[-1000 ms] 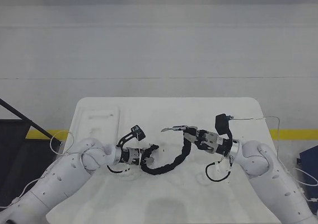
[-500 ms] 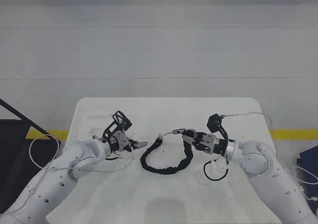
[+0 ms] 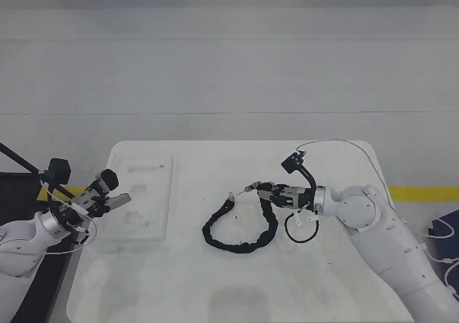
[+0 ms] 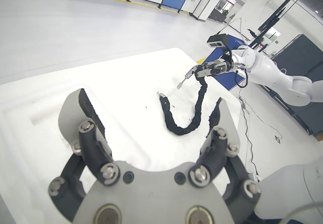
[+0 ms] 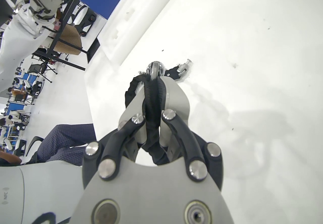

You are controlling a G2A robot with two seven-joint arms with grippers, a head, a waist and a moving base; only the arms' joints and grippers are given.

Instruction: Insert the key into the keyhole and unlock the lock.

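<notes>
**Lock head held up at centre right, free arm parked at far left**

The right pincer [image 3: 263,192] sits just right of the top view's centre, clenched on the head end of the cable lock [image 3: 246,241]. In the right wrist view the black sleeve is squeezed between both pads and the round metal barrel pokes out past the fingertips. The grip holds the head off the desk [image 3: 326,274], probably so that the barrel's end faces open space and not the surface. From there the sleeved cable drops and lies in a loose U at the middle of the frame.

A slim metal piece, which I take for the key [image 4: 182,82], juts from the barrel toward the left of the top view. Whether it is fully seated I cannot tell. The cable's free end [image 4: 161,95], a small metal pin, rests on the desk near the key's tip but apart from the barrel. That suggests the lock is already open, or was never closed.

The left pincer [image 4: 150,97] is released, jaws spread wide and holding nothing. It hangs at the far left of the top view, over the outer edge of the white foam tray [image 3: 145,206] and well apart from the lock. That placement keeps it clear of the cable and leaves the right arm sole charge of the head.
</notes>
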